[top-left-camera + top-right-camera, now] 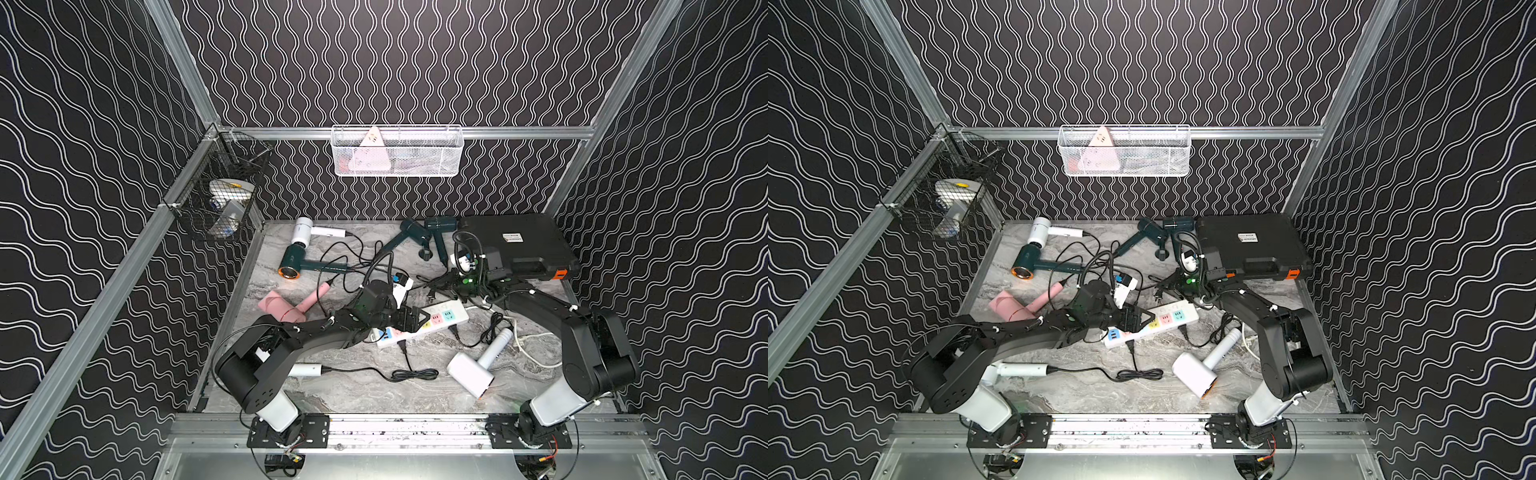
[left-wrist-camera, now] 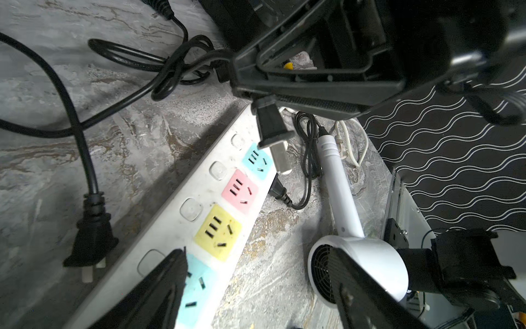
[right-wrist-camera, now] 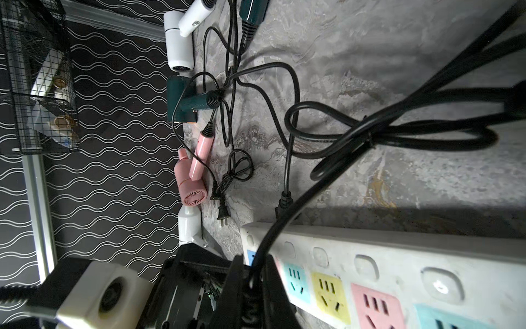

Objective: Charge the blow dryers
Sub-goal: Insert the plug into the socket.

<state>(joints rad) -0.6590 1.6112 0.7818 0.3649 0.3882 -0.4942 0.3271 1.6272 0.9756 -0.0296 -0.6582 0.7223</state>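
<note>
Only a coiled cord at front middle, so I can pass there. Tangled cords (image 3: 367, 136) clog the centre behind the power strip (image 1: 432, 322). A plug (image 2: 270, 125) hangs over its end socket. White dryer (image 1: 471, 372) and black case (image 1: 519, 237) block the right side.

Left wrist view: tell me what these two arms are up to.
The right gripper is shut on a black plug, holding it prongs-down over the end of the white power strip, by its last blue socket. The left gripper hovers over the strip, jaws open, holding nothing. Several blow dryers lie scattered on the table.
</note>
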